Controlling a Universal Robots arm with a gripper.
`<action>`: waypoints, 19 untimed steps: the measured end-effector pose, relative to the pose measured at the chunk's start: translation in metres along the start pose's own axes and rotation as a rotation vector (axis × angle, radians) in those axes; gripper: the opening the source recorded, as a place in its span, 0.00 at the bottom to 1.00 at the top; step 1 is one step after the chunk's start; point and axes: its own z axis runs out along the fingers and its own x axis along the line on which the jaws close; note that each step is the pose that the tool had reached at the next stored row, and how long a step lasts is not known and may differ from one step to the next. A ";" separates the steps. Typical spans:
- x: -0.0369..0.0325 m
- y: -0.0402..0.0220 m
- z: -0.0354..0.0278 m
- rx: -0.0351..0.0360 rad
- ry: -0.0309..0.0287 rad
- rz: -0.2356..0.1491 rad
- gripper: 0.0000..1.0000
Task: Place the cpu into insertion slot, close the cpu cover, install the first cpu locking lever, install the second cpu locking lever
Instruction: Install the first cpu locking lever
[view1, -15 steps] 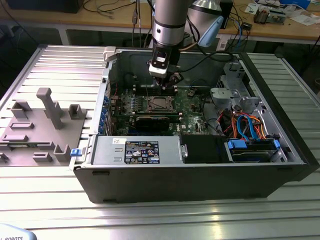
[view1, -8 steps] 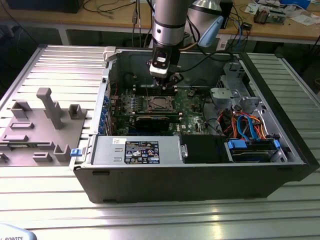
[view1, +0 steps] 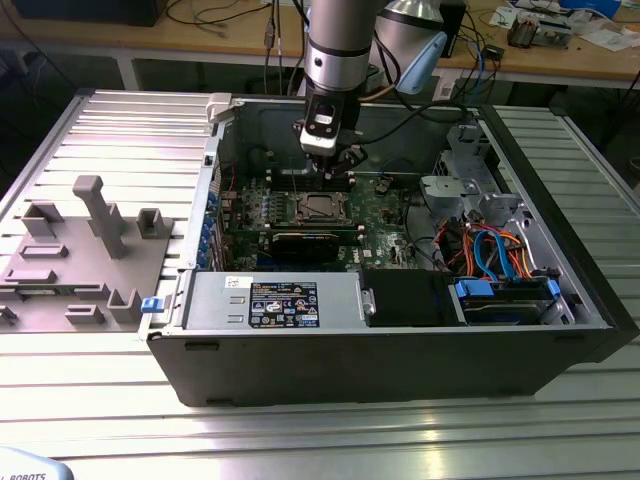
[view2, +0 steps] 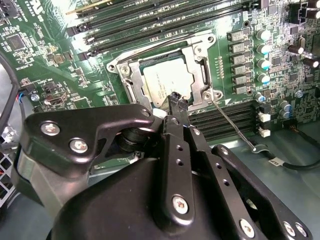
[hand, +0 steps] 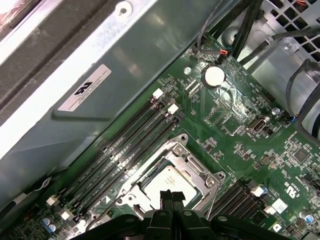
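Closed tight with nothing between its black fingers, the gripper (view2: 176, 101) has its tip at the near edge of the cpu (view2: 161, 80). I cannot tell whether it touches. In the first wrist view the gripper (hand: 170, 196) shows both fingertips pressed together over that same edge.

The cpu lies flat in the insertion slot (view2: 199, 67) near the middle of the green circuit board (view2: 45, 60). The cpu cover (view2: 194, 50) is down over it, its frame ringing the silver top.

The second wrist view adds a thin wire lever (view2: 232, 127), slanting away from the cover's corner across a bank of memory slots (view2: 227, 112) rather than lying along the frame.

The first wrist view gives the other side of the cover: more long black slots, then a round coin battery (hand: 214, 76) toward the board's far edge, and the grey case wall (hand: 125, 65) beyond.

The exterior view takes in the open computer case (view1: 380, 370) on a slatted metal table (view1: 300, 440). The arm (view1: 335, 50) reaches down into the case, and a grey rack (view1: 90, 250) stands outside it near the table's edge, at the exterior view's left.
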 end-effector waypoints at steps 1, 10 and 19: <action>0.0000 0.0000 0.0000 0.0000 0.0000 -0.003 0.11; 0.0000 0.0000 0.0000 0.0000 -0.0002 -0.024 0.11; 0.0000 0.0000 0.0000 0.0002 -0.0003 -0.044 0.11</action>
